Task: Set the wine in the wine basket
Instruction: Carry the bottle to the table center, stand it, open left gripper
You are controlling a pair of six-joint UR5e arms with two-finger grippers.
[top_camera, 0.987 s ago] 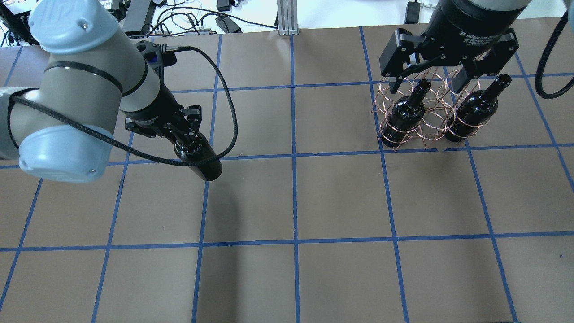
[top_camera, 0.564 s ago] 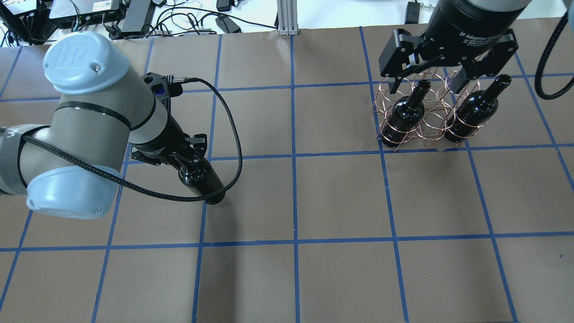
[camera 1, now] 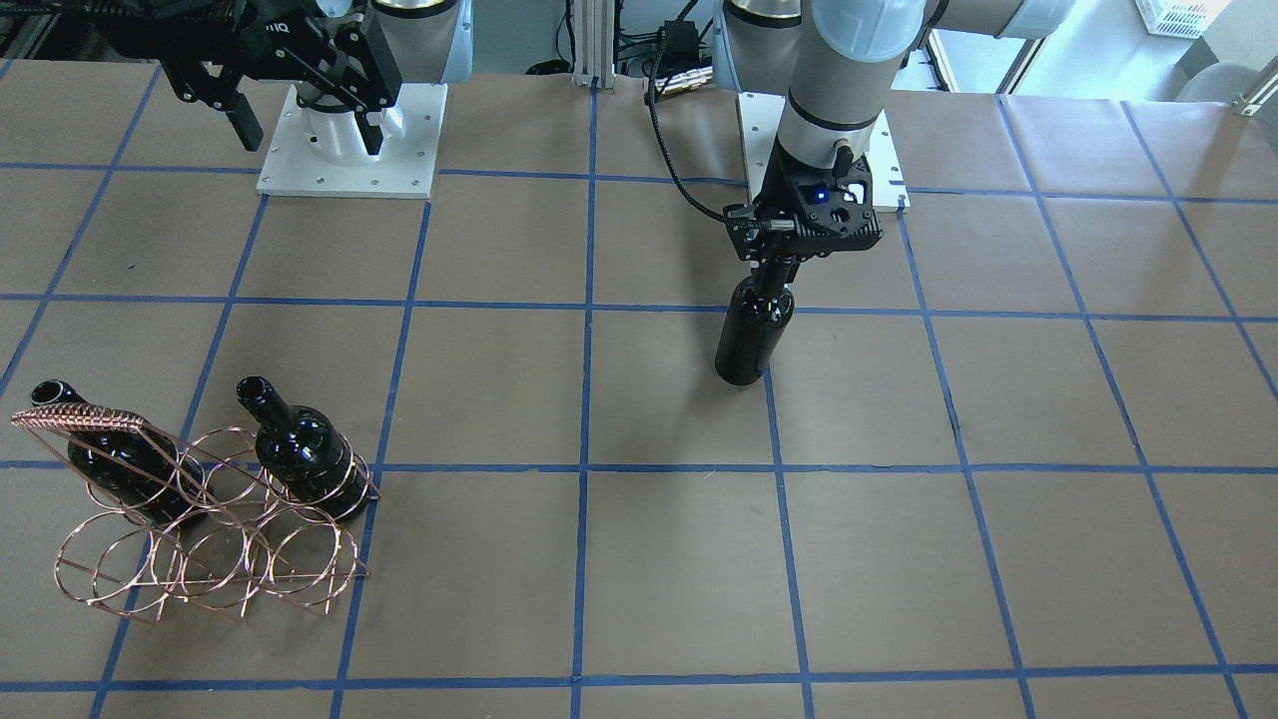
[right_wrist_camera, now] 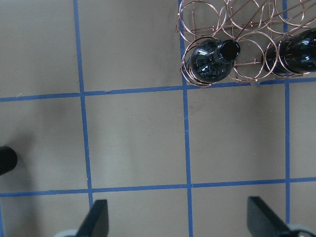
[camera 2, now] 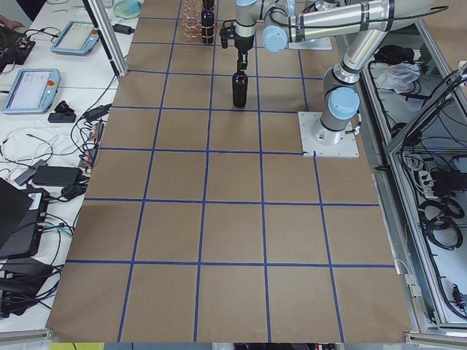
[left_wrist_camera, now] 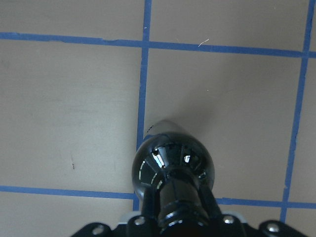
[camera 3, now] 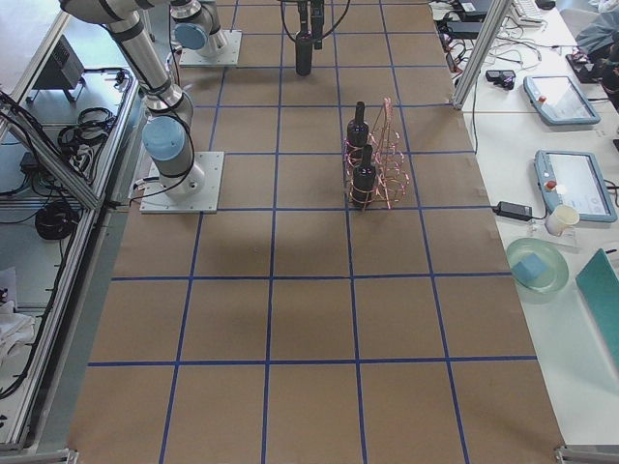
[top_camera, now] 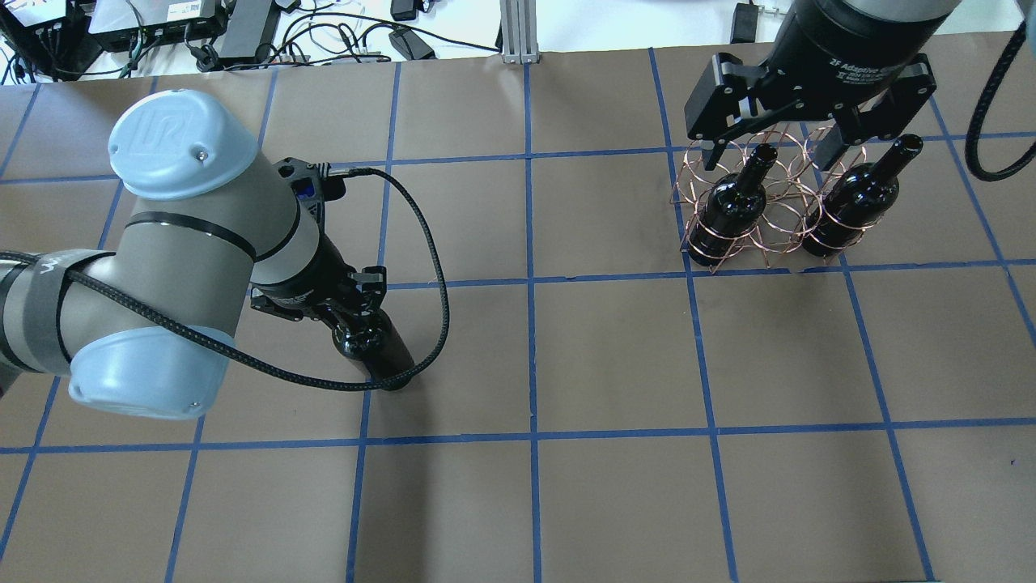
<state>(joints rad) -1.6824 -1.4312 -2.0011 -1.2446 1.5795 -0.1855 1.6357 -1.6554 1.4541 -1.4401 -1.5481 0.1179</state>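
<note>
My left gripper [top_camera: 350,304] is shut on the neck of a near-black wine bottle [top_camera: 379,355], held upright low over the table; I cannot tell whether it touches. The bottle also shows in the front view [camera 1: 754,340] and the left wrist view [left_wrist_camera: 173,165]. The copper wire wine basket [top_camera: 779,243] stands at the far right, with two more bottles [top_camera: 732,206] [top_camera: 858,202] in its near-row rings. My right gripper [top_camera: 773,150] is open and empty, hovering high over bare table on my side of the basket. In the right wrist view the basket [right_wrist_camera: 232,15] lies at the top edge.
The brown table [top_camera: 615,356] carries a blue tape grid. Cables and power units [top_camera: 243,32] lie beyond the far edge. The arm bases [camera 1: 349,150] stand on white plates. Several basket rings [camera 1: 200,559] hold nothing.
My left arm has carried the bottle toward the robot's side of the table and slightly right. The right arm and the basket have not moved.
</note>
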